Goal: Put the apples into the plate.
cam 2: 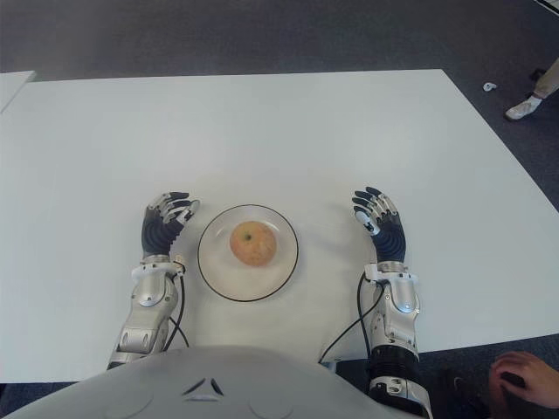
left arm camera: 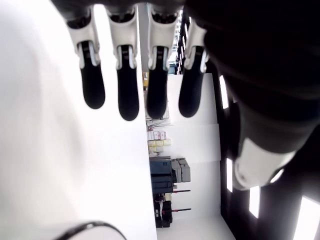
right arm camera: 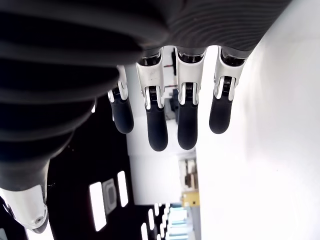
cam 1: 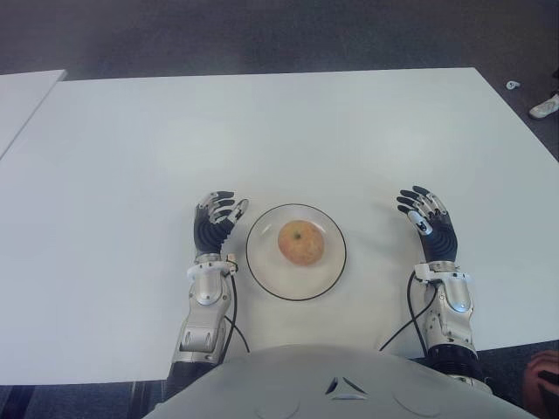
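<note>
1. Left hand [cam 1: 215, 223]: the fingers [left arm camera: 127, 95] are half curled and loose, enclosing nothing. The hand shows just beside the plate's left rim; contact with the rim cannot be confirmed.

2. Right hand [cam 1: 428, 222]: the fingers [right arm camera: 156, 125] are partly extended and relaxed, with nothing held. It shows to the right of the plate, clearly apart from it.

3. Apple [cam 1: 301, 243]: one item, yellowish with a red blush, stem end up. It sits inside the plate, slightly toward the far side of the centre. No other apple is visible anywhere in view.

4. Handling estimate, apple: probably firm and rigid, of moderate weight for a multi-finger hand. The skin looks smooth, so likely somewhat slippery; the round form would tend to roll if nudged. Bruising is possible under a hard squeeze or a drop. Best hold, in judgement: fingers wrapped around the widest girth from above, thumb opposed on the far flank, avoiding the stem dimple.

5. Plate [cam 1: 262, 276]: round, white with a dark rim line, between the two hands, close to the robot's body.

6. Surface [cam 1: 262, 131]: white, broad, flat.

7. Task status, judged: the only visible apple is already in the plate.
</note>
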You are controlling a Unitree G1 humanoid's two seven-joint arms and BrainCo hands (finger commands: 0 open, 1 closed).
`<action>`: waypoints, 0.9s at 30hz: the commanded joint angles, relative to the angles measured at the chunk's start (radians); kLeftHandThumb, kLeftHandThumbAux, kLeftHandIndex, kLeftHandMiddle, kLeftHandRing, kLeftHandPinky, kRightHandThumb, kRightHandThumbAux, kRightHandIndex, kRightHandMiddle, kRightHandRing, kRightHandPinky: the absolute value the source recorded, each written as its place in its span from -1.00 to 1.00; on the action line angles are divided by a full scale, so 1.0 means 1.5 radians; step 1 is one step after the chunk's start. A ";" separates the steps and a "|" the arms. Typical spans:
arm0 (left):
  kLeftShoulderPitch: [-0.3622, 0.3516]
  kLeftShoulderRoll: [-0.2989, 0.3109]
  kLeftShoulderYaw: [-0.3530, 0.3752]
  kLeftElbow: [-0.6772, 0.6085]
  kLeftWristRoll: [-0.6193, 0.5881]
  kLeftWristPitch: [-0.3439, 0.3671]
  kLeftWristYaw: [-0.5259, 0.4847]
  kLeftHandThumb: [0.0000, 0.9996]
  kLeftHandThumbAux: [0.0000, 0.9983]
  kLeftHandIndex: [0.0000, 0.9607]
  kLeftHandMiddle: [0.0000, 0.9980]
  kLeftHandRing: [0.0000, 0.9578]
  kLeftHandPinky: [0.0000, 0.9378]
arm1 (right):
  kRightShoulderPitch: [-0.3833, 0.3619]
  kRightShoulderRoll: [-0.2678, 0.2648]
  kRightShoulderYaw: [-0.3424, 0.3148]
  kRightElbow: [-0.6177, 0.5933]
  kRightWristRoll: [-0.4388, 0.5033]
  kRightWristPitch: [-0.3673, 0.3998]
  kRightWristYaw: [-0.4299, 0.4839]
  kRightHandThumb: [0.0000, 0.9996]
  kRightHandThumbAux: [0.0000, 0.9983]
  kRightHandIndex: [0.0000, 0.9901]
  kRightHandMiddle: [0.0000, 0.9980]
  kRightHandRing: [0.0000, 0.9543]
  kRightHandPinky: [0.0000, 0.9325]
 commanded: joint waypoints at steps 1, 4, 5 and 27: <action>0.006 -0.012 -0.006 0.010 0.003 0.013 -0.014 0.36 0.44 -0.16 -0.31 -0.26 -0.21 | 0.008 -0.003 -0.007 0.010 0.012 0.018 0.007 -0.22 0.22 -0.57 -0.39 -0.42 -0.42; 0.008 -0.013 -0.007 0.010 0.001 0.015 -0.017 0.36 0.44 -0.17 -0.31 -0.26 -0.20 | 0.008 -0.005 -0.010 0.009 0.014 0.020 0.010 -0.22 0.22 -0.57 -0.39 -0.42 -0.42; 0.008 -0.014 -0.006 0.010 0.001 0.015 -0.018 0.36 0.44 -0.17 -0.31 -0.26 -0.20 | 0.008 -0.005 -0.011 0.009 0.014 0.020 0.011 -0.22 0.22 -0.57 -0.39 -0.42 -0.42; 0.018 -0.026 -0.014 0.000 -0.018 0.051 -0.024 0.36 0.44 -0.16 -0.32 -0.28 -0.22 | 0.007 -0.022 -0.028 -0.001 0.031 0.041 0.027 -0.22 0.22 -0.57 -0.39 -0.42 -0.42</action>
